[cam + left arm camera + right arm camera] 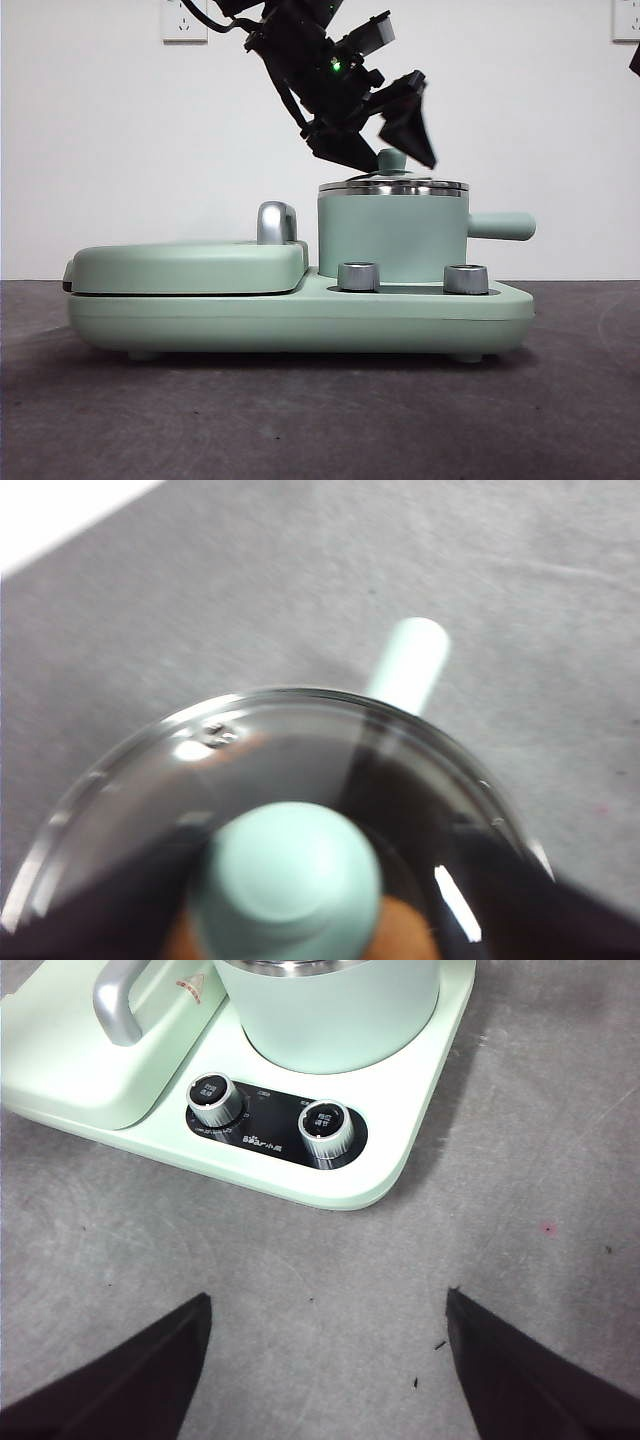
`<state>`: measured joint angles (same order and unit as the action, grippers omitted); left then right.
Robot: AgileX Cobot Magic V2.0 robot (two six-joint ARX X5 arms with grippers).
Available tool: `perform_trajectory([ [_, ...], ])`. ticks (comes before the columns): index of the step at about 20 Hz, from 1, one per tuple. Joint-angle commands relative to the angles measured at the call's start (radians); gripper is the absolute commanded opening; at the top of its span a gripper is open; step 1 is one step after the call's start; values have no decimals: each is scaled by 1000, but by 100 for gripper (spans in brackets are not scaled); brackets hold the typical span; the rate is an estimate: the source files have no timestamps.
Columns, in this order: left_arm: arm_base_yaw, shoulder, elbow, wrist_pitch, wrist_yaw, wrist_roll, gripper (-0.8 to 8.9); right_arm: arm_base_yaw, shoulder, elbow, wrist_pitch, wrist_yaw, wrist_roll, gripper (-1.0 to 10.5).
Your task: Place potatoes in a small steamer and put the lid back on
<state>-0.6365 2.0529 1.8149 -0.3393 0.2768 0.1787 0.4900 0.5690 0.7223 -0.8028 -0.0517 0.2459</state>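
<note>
The mint-green small steamer (392, 235) stands on the right half of the cooker base (300, 318); its side handle (500, 226) points right. The glass lid (393, 186) rests level on the steel rim. My left gripper (397, 158) hangs over it, open, one jaw on each side of the green knob (391, 160). From the left wrist, the knob (285, 875) fills the space between the dark jaws. A bit of orange-brown potato (410, 938) shows through the glass (280, 750). My right gripper (325, 1360) is open above bare table, in front of the cooker.
A flat green griddle cover (190, 268) with a chrome handle (276, 222) takes up the left half of the base. Two steel dials (215, 1100) (327, 1125) sit at the front. Grey tabletop surrounds the cooker, with a white wall behind.
</note>
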Motion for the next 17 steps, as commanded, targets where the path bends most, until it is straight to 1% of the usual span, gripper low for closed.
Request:
perform_trajectory([
  [1,-3,1,22,-14,5,-72,566,6,2,3,10,2,16,373],
  [4,8,-90,23,-72,5,-76,566,6,2,3,10,2,16,373],
  [6,19,-168,23,-148,4,-80,562,6,2,3,10,1,16,373],
  [10,35,-348,23,-426,5,-121,556,6,2,3,10,-9,16,373],
  [13,35,-486,23,-607,5,-120,556,6,4,3,10,-72,16,373],
  [17,35,-641,20,-754,5,-120,552,6,4,3,30,-173,17,373],
])
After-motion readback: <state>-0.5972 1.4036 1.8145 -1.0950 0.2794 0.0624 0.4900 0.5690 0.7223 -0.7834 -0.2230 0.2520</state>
